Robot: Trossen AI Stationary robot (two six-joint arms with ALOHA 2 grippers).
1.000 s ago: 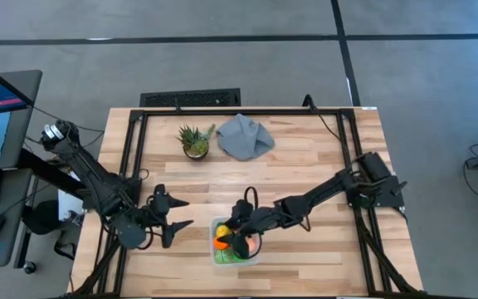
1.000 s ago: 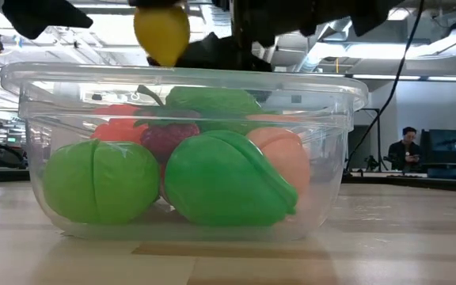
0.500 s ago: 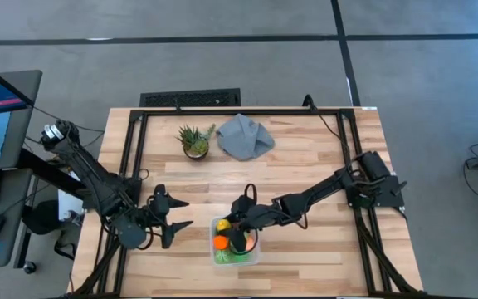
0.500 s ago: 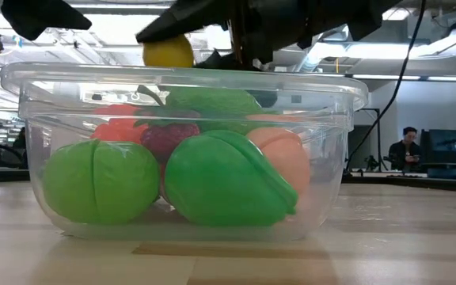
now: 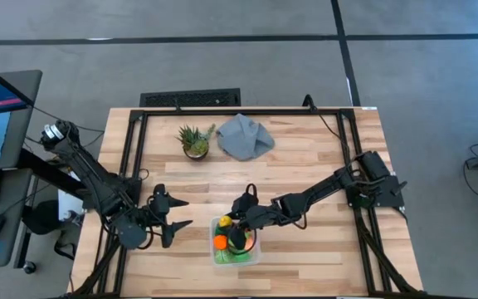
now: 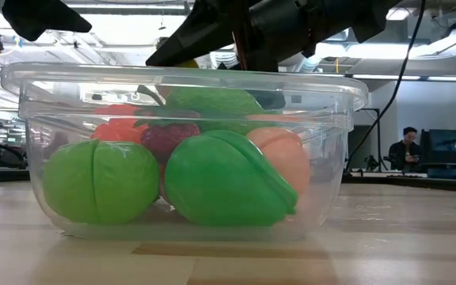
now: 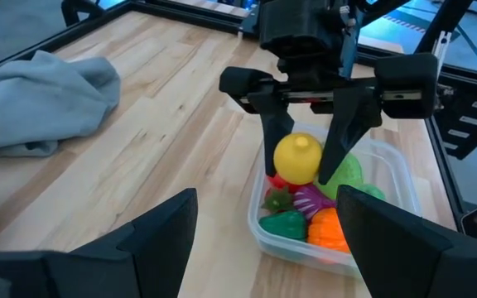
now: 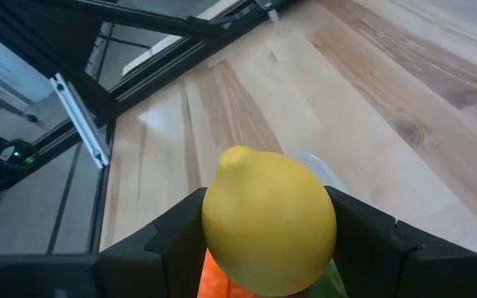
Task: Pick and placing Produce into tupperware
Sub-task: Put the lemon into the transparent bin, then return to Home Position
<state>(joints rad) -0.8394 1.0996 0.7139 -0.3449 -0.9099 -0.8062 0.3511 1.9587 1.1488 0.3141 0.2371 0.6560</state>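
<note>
Yellow lemon (image 7: 296, 157) in right tool (image 7: 307, 170), over half-hidden tupperware (image 7: 392, 165)

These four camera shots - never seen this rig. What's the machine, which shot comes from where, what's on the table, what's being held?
It is a table robot with two dark jointed arms, each ending in a two-fingered hand.

The overhead shot looks straight down on the whole table. The level shot sits at table height, right in front of the tupperware. The other two come from cameras on each arm's wrist.

On the wood lie a grey cloth, a small potted plant, and the clear tupperware, already filled with toy produce in green, red, orange and purple.

The right hand hangs over the tupperware, shut on a yellow lemon. The left hand waits open beside it, holding nothing.
</note>
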